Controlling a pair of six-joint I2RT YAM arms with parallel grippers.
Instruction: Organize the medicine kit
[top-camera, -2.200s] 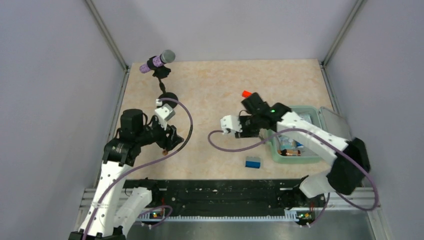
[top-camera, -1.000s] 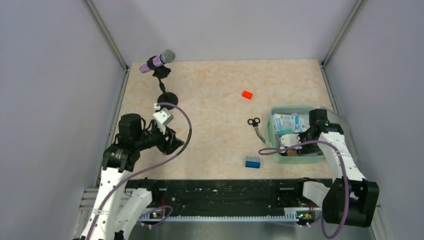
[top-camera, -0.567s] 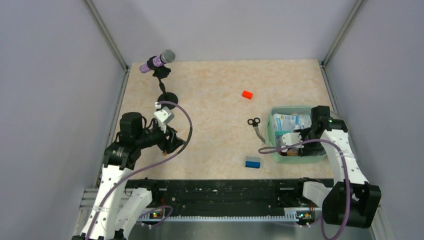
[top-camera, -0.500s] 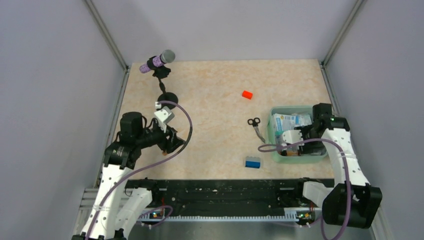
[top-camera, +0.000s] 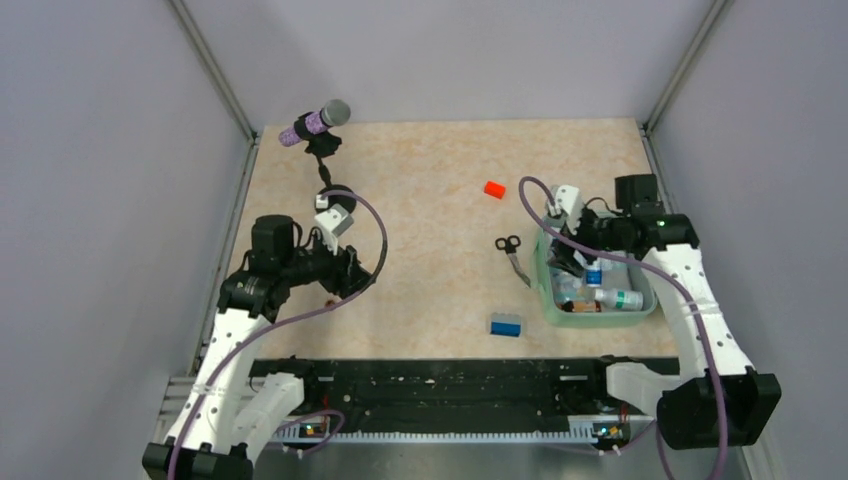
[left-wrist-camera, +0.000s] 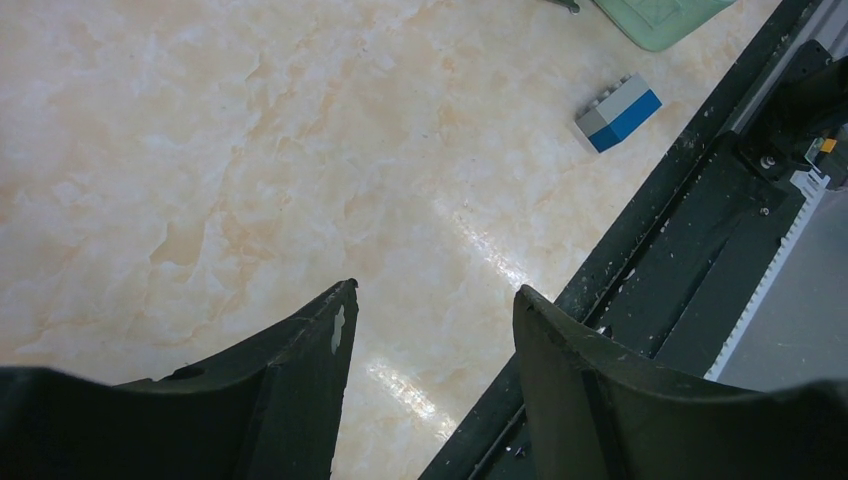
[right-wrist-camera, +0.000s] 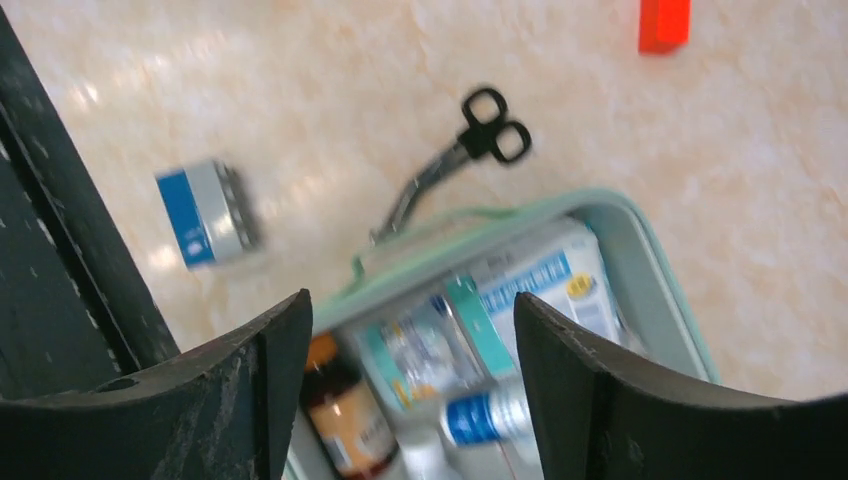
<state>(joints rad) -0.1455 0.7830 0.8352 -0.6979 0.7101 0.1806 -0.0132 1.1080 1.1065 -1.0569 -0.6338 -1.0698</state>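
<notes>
The medicine kit (top-camera: 546, 290) is a pale mint-green case lying open at the right of the table. Inside it are medicine boxes (right-wrist-camera: 540, 280), a brown bottle (right-wrist-camera: 350, 420) and a white bottle with a blue label (right-wrist-camera: 490, 415). My right gripper (top-camera: 572, 252) hovers over the kit's far left part, open, with nothing between its fingers (right-wrist-camera: 412, 310). The kit's rim (right-wrist-camera: 450, 235) shows below them. At the left side of the table my left gripper (top-camera: 345, 275) hangs open and empty above bare tabletop (left-wrist-camera: 432, 292).
Black-handled scissors (top-camera: 513, 252) lie just left of the kit. A blue and grey block (top-camera: 506, 325) sits near the front rail, and an orange-red block (top-camera: 494, 189) lies farther back. A microphone on a stand (top-camera: 318, 122) is at the back left.
My right gripper has risen out of the kit, swung toward the back and opened; a white bottle now lies in the kit. The left arm has shifted slightly to the right.
</notes>
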